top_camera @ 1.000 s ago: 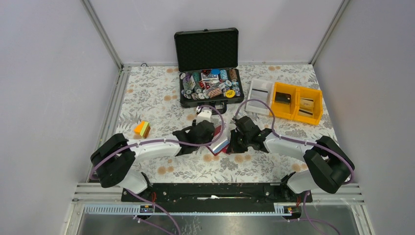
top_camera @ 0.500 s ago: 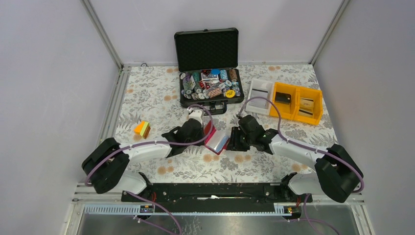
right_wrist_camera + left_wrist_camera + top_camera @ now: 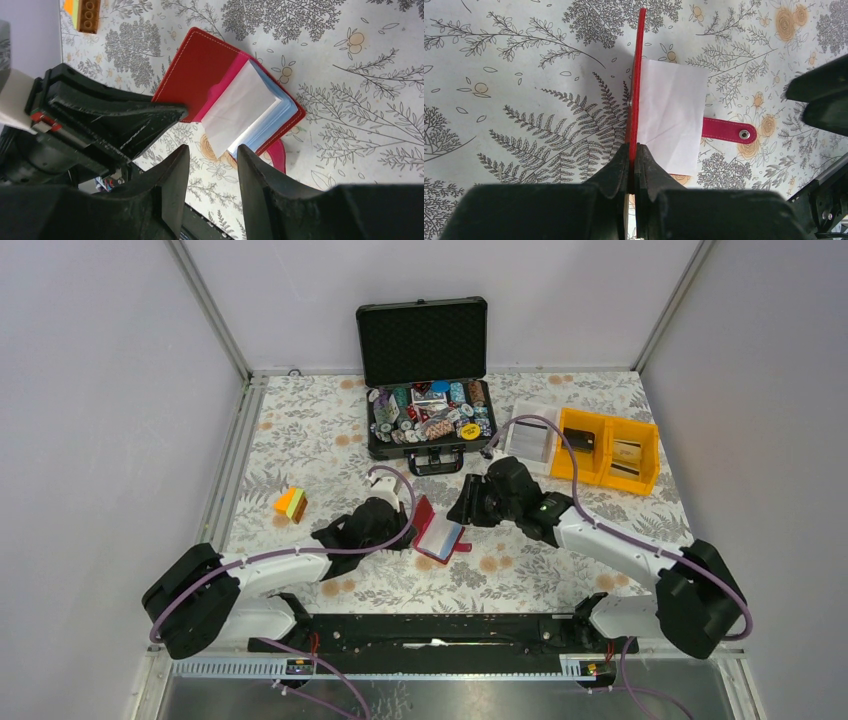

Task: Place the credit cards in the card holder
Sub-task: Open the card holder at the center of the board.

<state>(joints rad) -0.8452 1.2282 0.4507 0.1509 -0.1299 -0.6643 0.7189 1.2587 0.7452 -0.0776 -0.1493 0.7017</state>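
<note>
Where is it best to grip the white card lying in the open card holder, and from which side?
Probably the white card's corner, from the right gripper's side: it lies flat, and no end juts past the card holder's edge.

- No words, numbers or signs can be read in any view.
- The chips (image 3: 430,412) in the black case (image 3: 422,340), at the top middle of the overhead view, have little marks on them. They are too small to read.
- The things in the yellow bins (image 3: 585,475), at the upper right of that view, have dark marks. These are too small to read as well.
- The white sheet (image 3: 671,115) in the card holder (image 3: 636,75), in the middle of the left wrist view, looks plain.
</note>
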